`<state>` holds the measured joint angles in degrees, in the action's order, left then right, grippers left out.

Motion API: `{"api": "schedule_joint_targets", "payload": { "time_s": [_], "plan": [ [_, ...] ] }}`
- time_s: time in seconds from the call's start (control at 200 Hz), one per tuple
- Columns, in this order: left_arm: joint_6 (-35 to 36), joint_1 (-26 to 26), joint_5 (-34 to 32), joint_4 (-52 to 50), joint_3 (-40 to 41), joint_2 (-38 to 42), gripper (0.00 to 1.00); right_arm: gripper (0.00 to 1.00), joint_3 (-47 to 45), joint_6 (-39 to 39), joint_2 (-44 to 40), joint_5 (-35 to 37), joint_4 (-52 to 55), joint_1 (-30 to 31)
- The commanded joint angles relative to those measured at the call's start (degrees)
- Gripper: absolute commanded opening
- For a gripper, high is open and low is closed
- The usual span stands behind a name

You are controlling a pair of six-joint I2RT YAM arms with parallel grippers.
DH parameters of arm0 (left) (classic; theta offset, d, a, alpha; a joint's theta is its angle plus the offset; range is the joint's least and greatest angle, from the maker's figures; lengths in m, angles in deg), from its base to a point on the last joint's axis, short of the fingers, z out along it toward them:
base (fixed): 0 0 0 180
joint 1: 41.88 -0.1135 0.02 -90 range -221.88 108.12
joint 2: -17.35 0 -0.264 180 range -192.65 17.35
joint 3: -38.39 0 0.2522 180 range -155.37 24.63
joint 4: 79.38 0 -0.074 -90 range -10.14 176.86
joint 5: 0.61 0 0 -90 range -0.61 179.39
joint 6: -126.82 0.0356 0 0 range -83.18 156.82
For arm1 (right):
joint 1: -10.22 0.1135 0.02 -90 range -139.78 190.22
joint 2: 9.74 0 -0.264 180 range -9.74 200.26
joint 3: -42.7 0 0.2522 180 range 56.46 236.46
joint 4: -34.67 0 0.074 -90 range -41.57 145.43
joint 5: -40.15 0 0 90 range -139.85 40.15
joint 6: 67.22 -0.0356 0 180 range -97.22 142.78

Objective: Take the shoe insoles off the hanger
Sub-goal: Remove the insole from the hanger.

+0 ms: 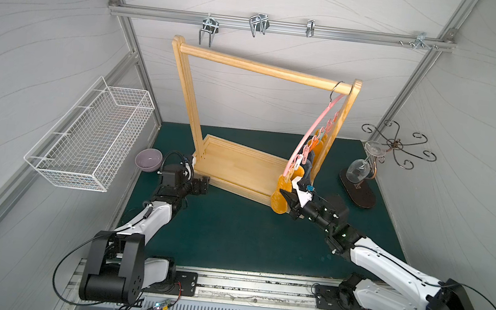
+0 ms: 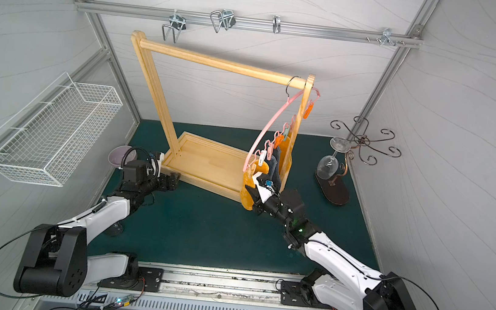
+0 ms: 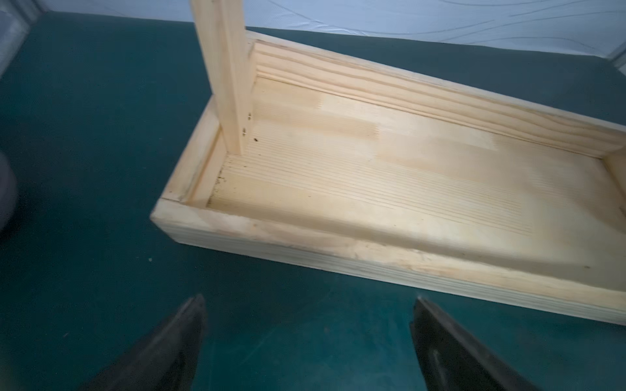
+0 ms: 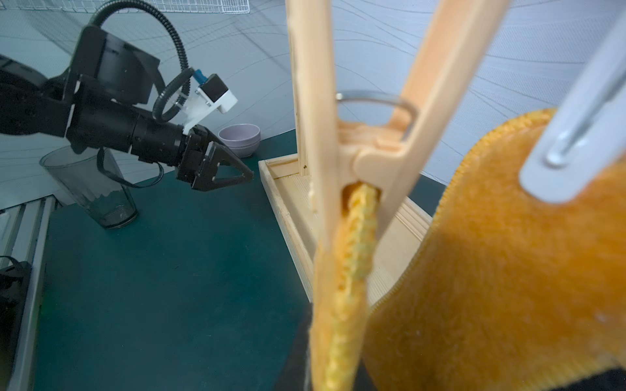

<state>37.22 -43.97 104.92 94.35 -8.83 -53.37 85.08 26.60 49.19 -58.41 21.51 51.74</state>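
Green tabletop (image 1: 232, 224): wooden rack (image 1: 239, 167) base ctr-back, purple bowl (image 1: 148, 159) by its left end, clear tumbler (image 4: 91, 189), oval-based glass stand (image 1: 359, 187) right.

A tall wooden rack (image 1: 239, 167) stands on the green mat (image 1: 231, 230). A purple bowl (image 1: 148, 159) sits to its left, and a wine glass (image 1: 357, 171) to its right.

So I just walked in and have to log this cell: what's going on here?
The right gripper is clamped on the middle of the front orange insole, which is still clipped to the pink hanger on the wooden rack. The other insoles hang clipped behind it. The left gripper is open and empty, low by the rack's near left base corner.
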Motion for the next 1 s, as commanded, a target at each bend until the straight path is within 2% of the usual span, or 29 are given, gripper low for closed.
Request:
{"api": "schedule_joint_targets", "payload": {
  "time_s": [0.0,0.12,0.295,0.485,0.635,0.75,0.865,0.995],
  "plan": [
    [-1.1,-0.2,6.4,-7.3,-8.6,0.9,1.00,0.10,0.6,-2.3,-2.3,-2.2,-0.2,0.3],
    [-1.4,-0.2,4.7,-14.4,-16.3,0.8,1.00,0.10,0.5,-2.9,-4.1,-3.0,0.9,0.4],
    [-3.1,-0.2,3.2,-20.5,-23.0,1.4,1.00,0.11,0.6,-3.5,-7.0,-3.3,3.4,0.4],
    [-4.0,-0.2,-8.0,-27.1,-27.7,3.2,1.00,0.11,0.8,-4.1,-8.8,-4.7,4.3,0.5],
    [-4.4,-0.2,-12.5,-30.0,-28.4,4.2,1.00,0.11,1.1,-5.0,-9.6,-6.2,4.3,0.6],
    [-4.8,-0.2,-12.6,-32.6,-29.6,4.8,1.00,0.11,1.1,-5.8,-9.8,-6.7,3.8,0.5],
    [-2.8,-0.2,-7.0,-35.8,-31.6,4.9,1.00,0.11,1.1,-7.0,-10.2,-7.2,3.9,0.5],
    [-3.8,-0.2,-5.0,-37.6,-33.4,4.7,1.00,0.11,0.5,-8.4,-10.6,-7.9,2.9,0.5]
  ]
}}
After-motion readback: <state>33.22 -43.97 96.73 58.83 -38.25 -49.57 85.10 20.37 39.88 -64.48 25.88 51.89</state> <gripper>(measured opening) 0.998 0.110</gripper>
